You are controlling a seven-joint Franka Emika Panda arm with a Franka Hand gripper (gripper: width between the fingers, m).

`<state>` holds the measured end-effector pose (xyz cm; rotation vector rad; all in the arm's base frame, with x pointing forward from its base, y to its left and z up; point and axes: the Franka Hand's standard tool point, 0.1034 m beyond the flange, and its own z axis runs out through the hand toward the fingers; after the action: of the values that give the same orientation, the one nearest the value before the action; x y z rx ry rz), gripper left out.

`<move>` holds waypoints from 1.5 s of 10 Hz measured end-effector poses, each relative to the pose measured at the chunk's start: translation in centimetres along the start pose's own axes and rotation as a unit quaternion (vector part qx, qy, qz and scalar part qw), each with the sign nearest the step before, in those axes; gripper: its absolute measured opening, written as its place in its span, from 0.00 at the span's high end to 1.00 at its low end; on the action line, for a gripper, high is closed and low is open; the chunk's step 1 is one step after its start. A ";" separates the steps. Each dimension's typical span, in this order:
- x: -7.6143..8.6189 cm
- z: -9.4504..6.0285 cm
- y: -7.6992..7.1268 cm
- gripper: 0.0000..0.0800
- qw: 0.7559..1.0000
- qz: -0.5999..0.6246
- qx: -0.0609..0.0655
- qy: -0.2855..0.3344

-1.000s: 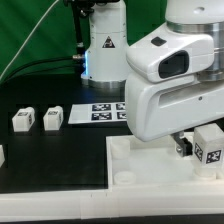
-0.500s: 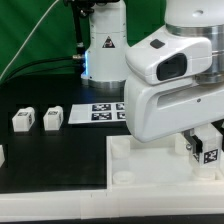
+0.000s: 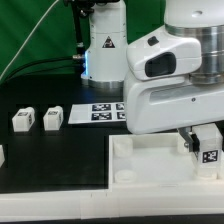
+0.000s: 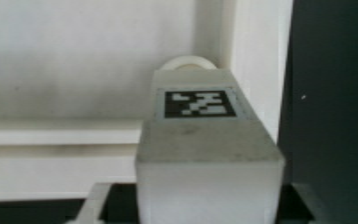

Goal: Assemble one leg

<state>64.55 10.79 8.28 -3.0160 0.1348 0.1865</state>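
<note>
- The end effector [image 3: 200,146] is closed on the leg [image 3: 209,152], at the lower right of the exterior view. One dark finger [image 3: 184,145] shows beside the leg on the side toward the exterior view's left.
- In the wrist view the leg [image 4: 202,150] fills the middle as a smooth, matte white plastic post with square edges. Dark finger pads [image 4: 114,205] flank it at its near end.
- The leg's face carries a square tag [image 4: 201,103], a black field with a blocky white pattern and a white border. Another tag faces the exterior camera [image 3: 211,155].
- A small rounded white knob [image 4: 190,63] shows just past the far end of the leg; its exact form cannot be made out.
- The leg is held over the tray-like part [image 3: 135,160], a large flat white piece with raised rims across the lower right of the exterior view. Whether the leg touches it cannot be told.
- The tray-like part's pale floor and ridges [image 4: 51,100] lie behind the leg in the wrist view, next to a strip of black tabletop [image 4: 336,100].
- The tabletop [image 3: 60,150] is matte black.
- Two loose legs [image 3: 22,119] [image 3: 52,117], each with a tag, stand side by side at mid left. A third white piece [image 3: 2,155] is cut off by the left edge.
- The marker board [image 3: 103,110], thin and white with several tags, lies flat near the centre.
</note>
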 end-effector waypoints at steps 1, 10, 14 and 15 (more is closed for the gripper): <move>0.1 0.1 0.2 0.64 0.997 0.078 -0.001 0.007; -0.4 0.0 1.3 0.63 0.806 0.591 -0.017 0.016; -0.6 0.1 1.3 0.62 0.774 0.633 -0.019 0.013; -0.6 0.1 1.2 0.39 0.778 0.628 -0.019 0.013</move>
<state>63.81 9.69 8.12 -2.3698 2.0888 0.2294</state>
